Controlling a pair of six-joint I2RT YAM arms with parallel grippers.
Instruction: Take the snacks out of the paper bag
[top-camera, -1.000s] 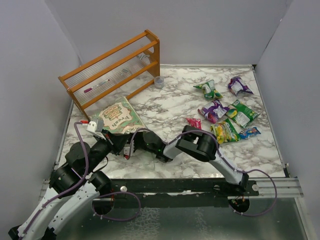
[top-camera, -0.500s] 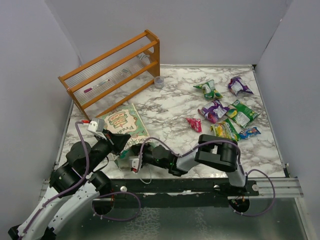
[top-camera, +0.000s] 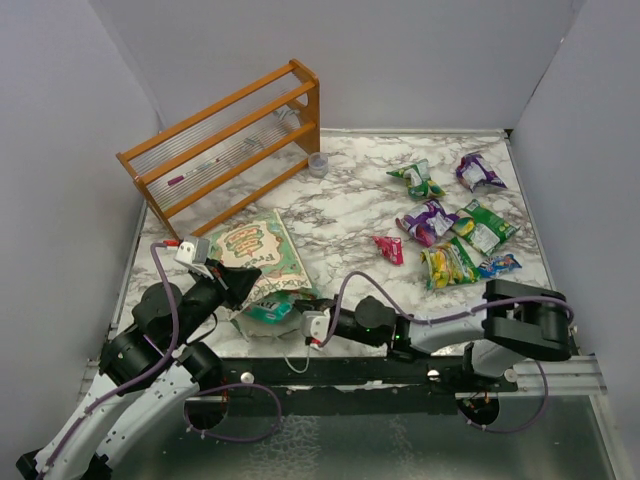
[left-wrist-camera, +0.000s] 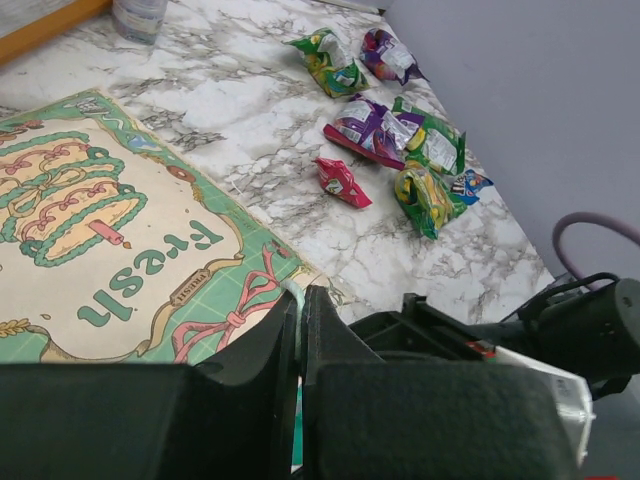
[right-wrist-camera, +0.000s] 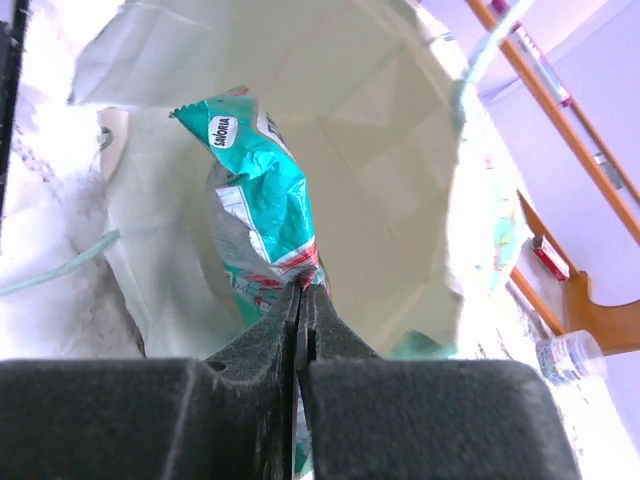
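Just inside the mouth of the paper bag (right-wrist-camera: 390, 180), the teal packet (right-wrist-camera: 262, 190) lies roughly level. The right gripper (right-wrist-camera: 300, 295) has its two fingers pressed together on the packet's near crimped seam. The rest of the packet reaches away from the fingertips into the bag's opening. From above, the packet shows at the bag's near end, between the two grippers. The left gripper (left-wrist-camera: 301, 315) is closed too. Its fingers meet at the bag's near edge with the pale cord handle between them, so it holds the bag by its handle.

The packet is shiny, crinkled foil, teal with white and red print, puffed in the middle and flat at the ends. The bag is flat, rectangular paper, creased cream inside and green along the border. A cream and orange cake drawing faces up. The fingers are black, blocky and matt. The table (top-camera: 330, 215) is glossy white marble with grey veins.

The bag lies at the left of the table, its far end close to the foot of the wooden rack (top-camera: 225, 140), which stands slanted along the left wall. A small clear pot (top-camera: 318, 164) sits by the rack's right end. The loose packets (top-camera: 455, 235) lie bunched at the far right, near the right wall, with a red packet (top-camera: 388, 248) alone on their left. A wide stretch of marble lies open between the bag and that bunch, and the right arm stretches low along the near edge.
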